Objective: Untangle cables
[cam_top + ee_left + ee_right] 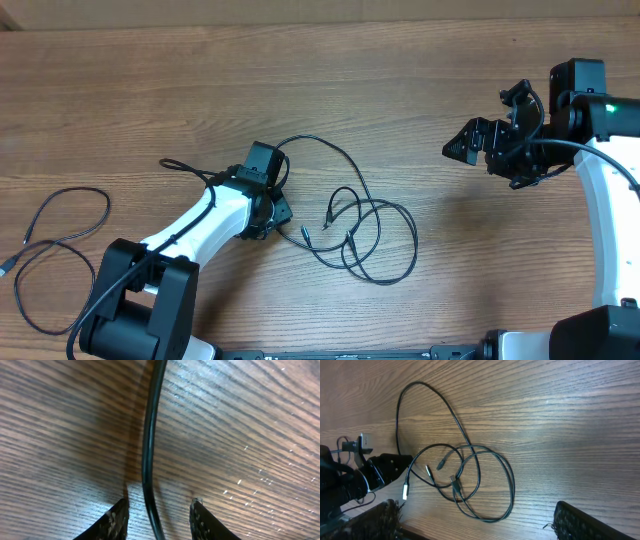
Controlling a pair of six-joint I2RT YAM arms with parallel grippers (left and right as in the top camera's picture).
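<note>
Left gripper is set astride 1 strand of the tangle, jaws apart, nothing clamped; right gripper is held wide open. 1 cable is laid apart at the table's left; the rest is judged tangled.

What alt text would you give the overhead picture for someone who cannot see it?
Seen from above, a tangle of thin black cables lies in loose loops on a wooden table. The left arm reaches down to its left edge; the right arm hangs apart at the right, jaws open. Another cable lies alone at far left.
</note>
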